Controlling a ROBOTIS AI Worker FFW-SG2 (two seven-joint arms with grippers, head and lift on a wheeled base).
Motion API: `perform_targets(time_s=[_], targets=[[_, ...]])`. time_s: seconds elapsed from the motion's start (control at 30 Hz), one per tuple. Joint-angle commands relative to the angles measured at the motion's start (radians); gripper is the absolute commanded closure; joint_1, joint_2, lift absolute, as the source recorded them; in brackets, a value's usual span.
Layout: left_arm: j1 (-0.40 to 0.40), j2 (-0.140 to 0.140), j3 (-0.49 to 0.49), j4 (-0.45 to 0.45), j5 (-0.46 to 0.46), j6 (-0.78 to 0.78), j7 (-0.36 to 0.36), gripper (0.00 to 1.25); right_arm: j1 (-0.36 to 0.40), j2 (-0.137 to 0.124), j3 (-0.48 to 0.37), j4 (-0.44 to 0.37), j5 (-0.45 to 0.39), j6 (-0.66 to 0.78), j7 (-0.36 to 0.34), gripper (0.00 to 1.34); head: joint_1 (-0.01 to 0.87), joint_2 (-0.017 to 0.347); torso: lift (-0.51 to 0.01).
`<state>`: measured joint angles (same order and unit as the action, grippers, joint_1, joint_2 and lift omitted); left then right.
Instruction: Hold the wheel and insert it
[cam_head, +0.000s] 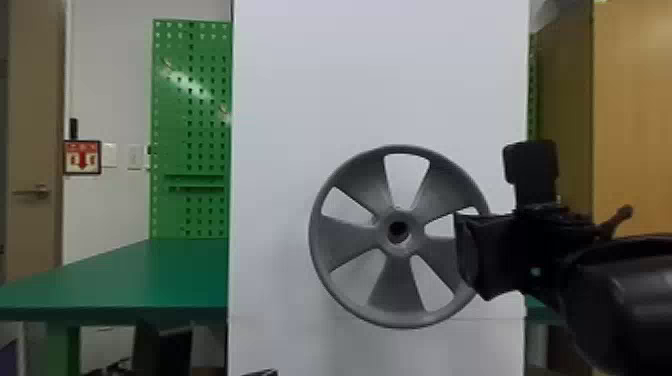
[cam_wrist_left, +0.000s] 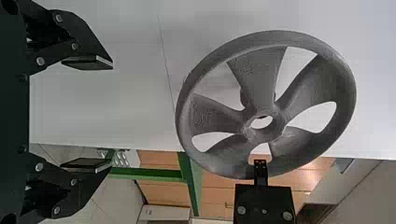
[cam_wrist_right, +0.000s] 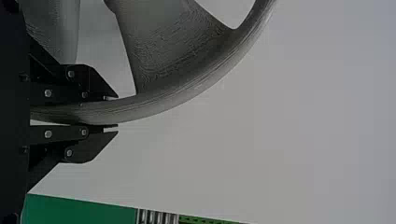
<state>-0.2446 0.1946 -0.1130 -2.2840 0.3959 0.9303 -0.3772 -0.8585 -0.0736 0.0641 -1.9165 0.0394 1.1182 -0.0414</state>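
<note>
One grey wheel (cam_head: 345, 242), five spokes, upright in front of the white panel (cam_head: 380, 75), broad side toward the head camera. We have it in the right end effector (cam_head: 467, 257), which comes in from the head view's right side and grips the rim on the wheel's right. In the right wrist view we see the rim run between the two black fingers of this end effector (cam_wrist_right: 113, 112), one on each side, clenched on it.

Hub (cam_head: 398, 229) has a round dark hole in the middle, head view. In the left wrist view we look at the wheel at a slant and see pale panel through that hole. Small rounded bit (cam_wrist_left: 243, 97) just beside the hub there, seen through a gap between spokes; we can't tell what it is. We also can't tell if the wheel touches the panel.

Left end effector (cam_head: 260, 373): dark sliver at the head view's bottom edge, left of the wheel and lower. Left wrist view gives us its fingers, spread wide with bare space between, released, apart from the wheel.

Rest: green desk (cam_head: 130, 280) left of the panel, green pegboard (cam_head: 200, 125) above its far end, red arrow sign (cam_head: 82, 157) on the wall, door (cam_head: 35, 125) at far left, wooden cabinet (cam_head: 637, 100) at right.
</note>
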Motion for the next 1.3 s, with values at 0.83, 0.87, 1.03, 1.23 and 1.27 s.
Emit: perform_targets(time_s=[0.83,0.87,1.03,1.23,1.27], targets=[[-0.005,0.000,-0.005,0.006,0.001,-0.001,0.000,0.50,-0.030,-0.006,-0.001,0.086,-0.001,-0.063,0.000,1.13,0.000,0.006,-0.496],[-0.005,0.000,-0.005,0.006,0.001,0.001,0.000,0.50,-0.031,-0.008,-0.001,0.088,-0.001,-0.063,0.000,1.13,0.000,0.006,-0.496],[-0.005,0.000,-0.007,0.006,0.001,-0.001,0.000,0.50,-0.034,-0.008,-0.003,0.096,0.000,-0.070,0.000,1.13,0.000,0.006,-0.496],[-0.005,0.000,-0.008,0.006,0.001,-0.001,0.001,0.50,-0.036,-0.009,-0.007,0.102,0.004,-0.077,0.000,1.13,0.000,0.006,-0.496],[-0.005,0.000,-0.008,0.006,0.001,-0.001,0.000,0.50,-0.036,-0.009,-0.007,0.103,0.004,-0.078,0.000,1.13,0.000,0.006,-0.496]])
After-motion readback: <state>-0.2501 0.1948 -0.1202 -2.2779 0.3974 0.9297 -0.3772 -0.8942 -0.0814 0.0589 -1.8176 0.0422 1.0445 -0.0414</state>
